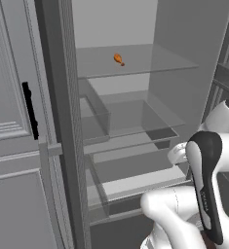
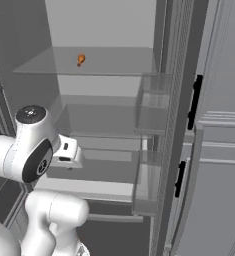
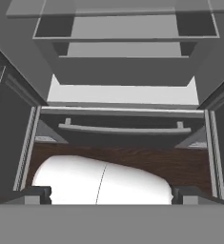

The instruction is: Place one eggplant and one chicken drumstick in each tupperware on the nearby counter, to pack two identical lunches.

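Observation:
One orange-brown chicken drumstick [image 1: 118,59] [image 2: 80,60] lies on the upper glass shelf [image 1: 155,61] of an open grey fridge. My gripper [image 3: 111,195] hangs well below that shelf, in front of the lower shelves, and points down. Its two dark fingertips [image 3: 37,194] stand far apart, open, with nothing between them. The eggplant, the tupperware and the counter are out of view.
The fridge's open door [image 1: 18,121] stands at the left, with door bins [image 2: 151,100] beside the shelves. Grey panels with black handles [image 2: 195,100] stand to the right. A bottom drawer with a bar handle [image 3: 120,128] sits above dark wooden floor [image 3: 180,164].

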